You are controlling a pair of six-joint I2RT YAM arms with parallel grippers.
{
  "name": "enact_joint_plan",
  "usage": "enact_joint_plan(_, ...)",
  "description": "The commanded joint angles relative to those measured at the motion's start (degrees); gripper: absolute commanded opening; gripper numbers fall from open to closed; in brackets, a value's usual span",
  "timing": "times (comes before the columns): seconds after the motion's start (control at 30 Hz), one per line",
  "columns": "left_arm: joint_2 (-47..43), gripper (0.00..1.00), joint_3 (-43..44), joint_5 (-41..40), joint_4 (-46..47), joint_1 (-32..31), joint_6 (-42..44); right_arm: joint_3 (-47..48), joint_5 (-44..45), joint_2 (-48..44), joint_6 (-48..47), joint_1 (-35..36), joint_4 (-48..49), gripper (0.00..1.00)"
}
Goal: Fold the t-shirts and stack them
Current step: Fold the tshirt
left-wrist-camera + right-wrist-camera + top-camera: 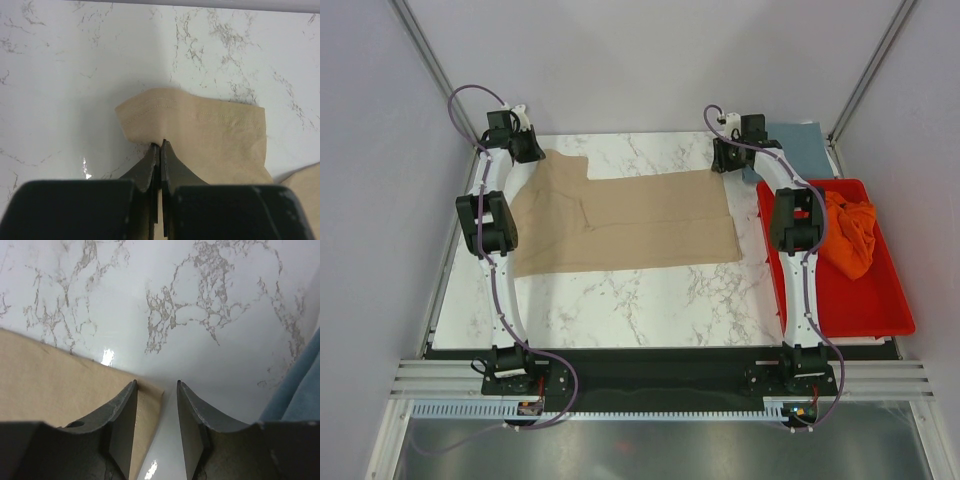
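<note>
Pinches sleeve [190, 125] of tan shirt [630, 225] near counter's [640, 300] far-left corner with left end effector [159, 146] pressed together. Straddles that shirt's far-right corner with right end effector [157, 384] spread. Looks partway through (blue shirt [800, 145] folded at far-right corner, orange shirt [850, 232] crumpled in tray [850, 310]): no stack.

blue-grey shirt [808, 148] partly behind right arm [798, 215], tan shirt [50, 385] partly behind left arm

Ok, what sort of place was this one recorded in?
Probably a lab robot cell, not a home: left arm and right arm bolted beside a marble-pattern table, plain white walls closing it in, a red tray holding an orange t-shirt.
</note>
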Motion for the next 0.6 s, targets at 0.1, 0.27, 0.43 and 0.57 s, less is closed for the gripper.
enact_joint_plan(0.1,-0.72,0.02,1.01,0.12,2.25,0.21,4.08,2.32,-1.87,1.78,1.06,-0.05,1.58,0.25)
enact_joint_plan(0.27,-3.53,0.02,-0.48,-0.05,2.33,0.39,1.64,-0.39,0.15,-1.28,0.18,-0.14,4.30,0.00)
enact_joint_plan(0.43,-9.94,0.02,-5.04,-0.49,2.42,0.39,0.92,-10.13,0.16,-9.09,1.85,-0.23,14.58,0.00)
enact_joint_plan(0.57,-14.43,0.02,-9.01,-1.99,2.77,0.56,0.83,-16.39,0.42,-12.89,1.50,-0.32,20.47,0.00)
